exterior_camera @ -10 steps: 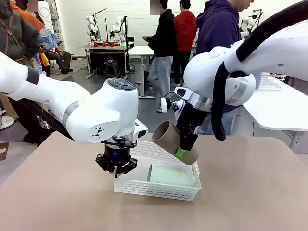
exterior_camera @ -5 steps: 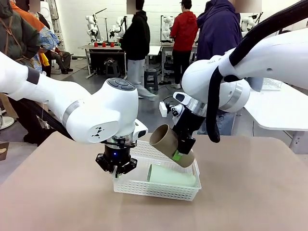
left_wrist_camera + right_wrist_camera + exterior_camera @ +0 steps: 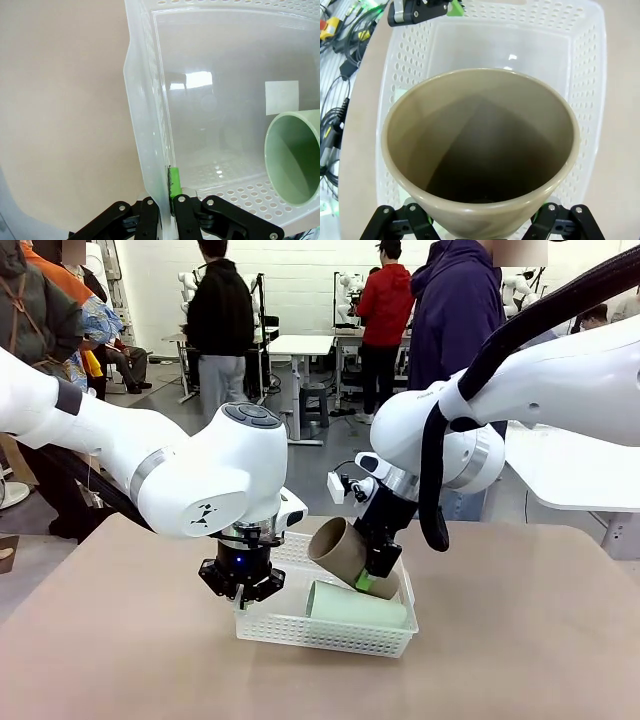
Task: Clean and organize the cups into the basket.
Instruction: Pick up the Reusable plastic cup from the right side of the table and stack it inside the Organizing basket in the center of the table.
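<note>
The white lattice basket [image 3: 320,632] sits mid-table. My left gripper [image 3: 241,585] is shut on the basket's left wall [image 3: 145,125], one green pad [image 3: 175,182] inside it. A mint green cup [image 3: 355,605] lies on its side in the basket, its mouth toward the left gripper [image 3: 295,155]. My right gripper [image 3: 370,580] is shut on the tan cup [image 3: 340,552], held tilted with its mouth up and left, its base low over the basket's far side just above the green cup. In the right wrist view the tan cup [image 3: 480,150] hides the fingers' pads.
The brown table [image 3: 520,640] has free room on both sides of the basket. The left arm's big white joint [image 3: 215,480] hangs over the basket's left end. A person in a dark hoodie [image 3: 455,310] stands at the far edge; another table [image 3: 580,470] is at the right.
The right arm has come down and slightly left, bringing the tan cup lower into the basket's far side. The left gripper and basket have not moved.
</note>
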Available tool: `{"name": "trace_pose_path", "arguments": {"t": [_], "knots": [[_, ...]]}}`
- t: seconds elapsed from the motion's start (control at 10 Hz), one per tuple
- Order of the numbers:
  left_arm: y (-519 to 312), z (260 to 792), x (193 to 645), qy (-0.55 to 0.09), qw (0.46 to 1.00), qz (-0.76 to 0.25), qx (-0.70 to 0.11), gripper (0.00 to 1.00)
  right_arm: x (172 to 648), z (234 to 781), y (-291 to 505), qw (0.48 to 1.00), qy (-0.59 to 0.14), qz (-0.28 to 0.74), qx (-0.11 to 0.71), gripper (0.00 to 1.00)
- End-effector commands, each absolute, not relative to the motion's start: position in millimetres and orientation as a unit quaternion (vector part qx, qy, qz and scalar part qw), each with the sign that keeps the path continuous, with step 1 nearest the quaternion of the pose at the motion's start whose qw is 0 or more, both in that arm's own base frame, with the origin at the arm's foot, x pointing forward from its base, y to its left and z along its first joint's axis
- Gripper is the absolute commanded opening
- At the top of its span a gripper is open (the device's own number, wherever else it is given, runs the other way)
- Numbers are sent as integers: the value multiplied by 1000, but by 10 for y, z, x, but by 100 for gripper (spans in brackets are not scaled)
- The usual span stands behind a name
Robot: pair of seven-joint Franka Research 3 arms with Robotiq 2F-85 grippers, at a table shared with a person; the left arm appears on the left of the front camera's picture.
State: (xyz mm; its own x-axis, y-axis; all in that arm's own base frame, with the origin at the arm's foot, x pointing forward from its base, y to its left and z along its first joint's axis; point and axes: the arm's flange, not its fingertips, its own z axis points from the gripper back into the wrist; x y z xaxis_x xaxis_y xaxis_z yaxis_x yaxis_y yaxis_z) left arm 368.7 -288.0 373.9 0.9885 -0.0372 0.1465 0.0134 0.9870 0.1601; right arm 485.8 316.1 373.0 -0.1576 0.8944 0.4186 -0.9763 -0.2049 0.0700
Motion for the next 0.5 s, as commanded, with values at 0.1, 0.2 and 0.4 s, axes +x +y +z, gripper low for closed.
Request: {"name": "trace_pose_path", "arguments": {"t": [0.1, 0.2, 0.4], "knots": [[-2895, 3716, 3667, -75, 993, -14, 86, 0, 4899, 3731, 3193, 616, -117, 757, 184, 100], [-2895, 3716, 3667, -75, 993, -14, 86, 0, 4904, 3726, 3194, 617, -119, 756, 185, 100], [-2895, 3716, 3667, -75, 993, -14, 86, 0, 4904, 3725, 3194, 616, -123, 755, 187, 100]]}}
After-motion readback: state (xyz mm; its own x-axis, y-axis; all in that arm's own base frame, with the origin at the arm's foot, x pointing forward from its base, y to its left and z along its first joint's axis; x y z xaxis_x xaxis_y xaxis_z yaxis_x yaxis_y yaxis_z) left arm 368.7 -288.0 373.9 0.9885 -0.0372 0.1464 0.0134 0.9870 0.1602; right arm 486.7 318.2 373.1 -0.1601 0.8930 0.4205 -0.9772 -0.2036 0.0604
